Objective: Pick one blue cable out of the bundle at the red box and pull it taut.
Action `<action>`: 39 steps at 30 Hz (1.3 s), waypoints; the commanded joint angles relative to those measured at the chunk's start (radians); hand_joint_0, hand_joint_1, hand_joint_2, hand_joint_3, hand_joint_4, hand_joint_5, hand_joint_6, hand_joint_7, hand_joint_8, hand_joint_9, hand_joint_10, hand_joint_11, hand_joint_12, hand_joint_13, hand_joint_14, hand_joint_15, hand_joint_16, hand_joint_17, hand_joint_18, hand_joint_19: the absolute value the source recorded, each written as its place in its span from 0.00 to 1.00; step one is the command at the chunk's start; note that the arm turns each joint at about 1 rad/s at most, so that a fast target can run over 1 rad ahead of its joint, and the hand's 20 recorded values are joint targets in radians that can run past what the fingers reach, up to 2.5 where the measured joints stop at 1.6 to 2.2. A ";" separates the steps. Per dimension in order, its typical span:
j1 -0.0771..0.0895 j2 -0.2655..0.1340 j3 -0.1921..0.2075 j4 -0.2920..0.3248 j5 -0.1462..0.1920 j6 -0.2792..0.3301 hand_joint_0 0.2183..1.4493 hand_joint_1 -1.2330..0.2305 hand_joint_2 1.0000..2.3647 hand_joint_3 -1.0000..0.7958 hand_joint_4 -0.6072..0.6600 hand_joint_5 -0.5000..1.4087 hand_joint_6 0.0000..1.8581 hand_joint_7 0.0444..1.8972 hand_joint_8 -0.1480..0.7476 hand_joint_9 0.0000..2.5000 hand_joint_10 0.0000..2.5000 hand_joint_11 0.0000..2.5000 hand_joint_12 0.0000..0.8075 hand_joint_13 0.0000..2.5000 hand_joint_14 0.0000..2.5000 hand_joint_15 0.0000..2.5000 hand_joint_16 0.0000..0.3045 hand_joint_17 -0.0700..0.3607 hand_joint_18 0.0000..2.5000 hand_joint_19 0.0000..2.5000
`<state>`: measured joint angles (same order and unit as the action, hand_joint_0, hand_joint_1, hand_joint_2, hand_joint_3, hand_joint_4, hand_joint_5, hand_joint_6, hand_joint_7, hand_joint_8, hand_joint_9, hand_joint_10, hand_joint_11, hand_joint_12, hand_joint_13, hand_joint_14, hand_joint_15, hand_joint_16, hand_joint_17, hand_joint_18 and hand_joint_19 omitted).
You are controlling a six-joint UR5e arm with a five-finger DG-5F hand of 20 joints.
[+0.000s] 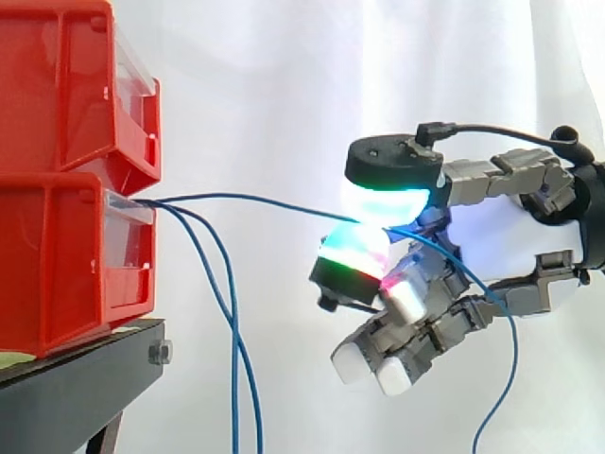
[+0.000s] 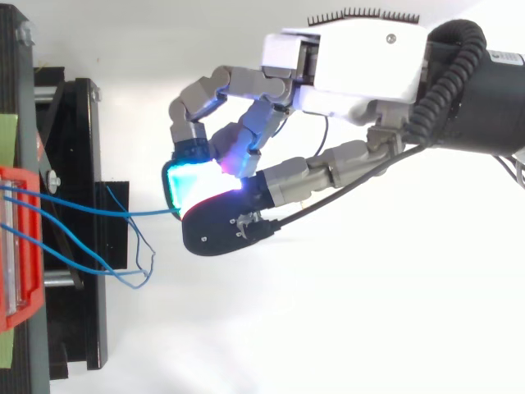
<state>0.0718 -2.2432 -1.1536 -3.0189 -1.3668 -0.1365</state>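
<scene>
A white curtain (image 1: 284, 95) backs the scene. The hand (image 1: 501, 246) comes in from the right of the side view, its fingers pointing toward the red bins (image 1: 57, 255). The bins stand stacked at the left on a black stand (image 1: 76, 378).

The fingers (image 1: 383, 203) are closed in a pinch. Two glowing pads, one cyan-white above and one green and red below, meet on a single blue cable (image 1: 255, 199). The rest of the fingers are curled under the palm and hold nothing.

The held cable leaves the front of the lower bin and runs almost level to the right, its long axis pointing from the bin straight toward the pinch. It is nearly straight, with only a slight fall toward the pinch. Past the pads it passes in front of the palm, then drops down and hangs loose at the lower right. In the top view the same cable (image 2: 156, 213) crosses from the bin to the cyan pad.

Two more blue cables (image 1: 236, 378) come out of the same bin opening. They sag in a curve and hang down beside the stand, well apart from the hand.
</scene>
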 commanded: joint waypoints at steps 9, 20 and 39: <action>0.000 0.001 -0.002 0.000 0.000 0.000 0.35 0.24 0.01 0.56 0.54 0.21 0.49 0.69 0.57 0.26 0.00 0.14 0.48 0.26 0.00 0.11 0.18 0.45 0.28 0.15; 0.000 0.001 -0.003 0.000 0.000 0.000 0.35 0.24 0.01 0.55 0.55 0.21 0.49 0.69 0.58 0.26 0.00 0.14 0.48 0.27 0.00 0.12 0.18 0.45 0.27 0.15; 0.000 0.001 -0.003 0.000 0.000 0.000 0.35 0.25 0.01 0.55 0.55 0.21 0.49 0.69 0.58 0.28 0.00 0.17 0.48 0.27 0.00 0.12 0.18 0.45 0.27 0.15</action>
<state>0.0719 -2.2428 -1.1566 -3.0189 -1.3668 -0.1365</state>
